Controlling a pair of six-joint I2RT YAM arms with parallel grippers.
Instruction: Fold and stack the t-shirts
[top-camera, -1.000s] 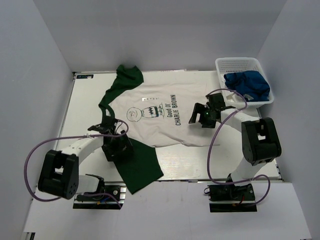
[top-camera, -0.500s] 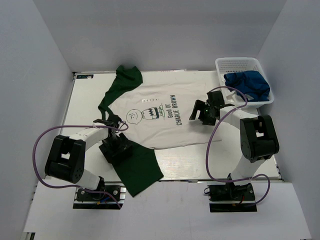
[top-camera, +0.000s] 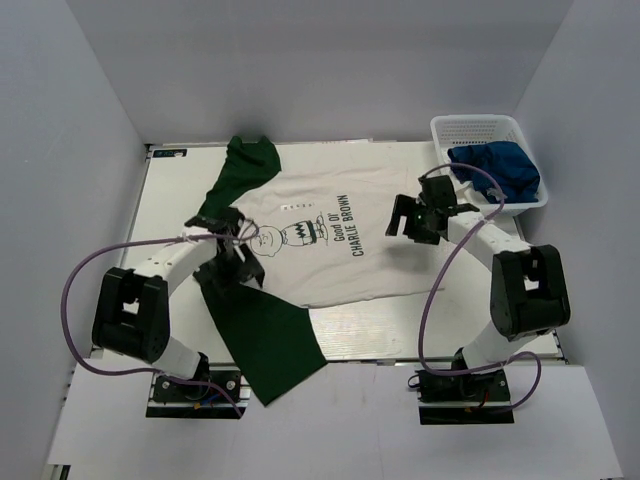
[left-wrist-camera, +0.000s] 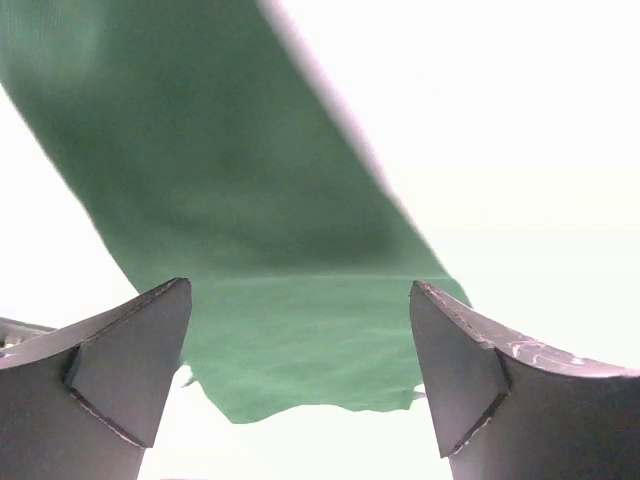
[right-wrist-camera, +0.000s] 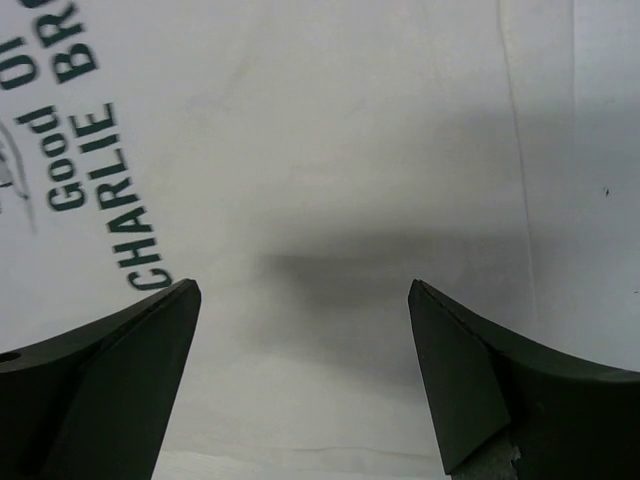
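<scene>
A white t-shirt (top-camera: 320, 255) with dark green sleeves and the print "Good Ol' CHARLIE BROWN" lies spread flat on the table. Its far sleeve (top-camera: 245, 165) points to the back left. Its near sleeve (top-camera: 265, 340) reaches the table's front edge. My left gripper (top-camera: 235, 262) is open over the near sleeve's shoulder end, and green cloth (left-wrist-camera: 300, 330) shows between its jaws (left-wrist-camera: 298, 290). My right gripper (top-camera: 408, 222) is open and empty over the shirt's white lower body (right-wrist-camera: 330, 180), jaws (right-wrist-camera: 303, 288) apart. A royal blue t-shirt (top-camera: 497, 168) lies bunched in the basket.
A white plastic mesh basket (top-camera: 470, 128) stands at the back right corner. Grey walls close in the table on the left, back and right. Purple cables loop from both arms.
My left gripper has moved away from the front edge toward the shirt's shoulder. The near green sleeve now lies longer toward the front edge. My right gripper has shifted right and farther back.
</scene>
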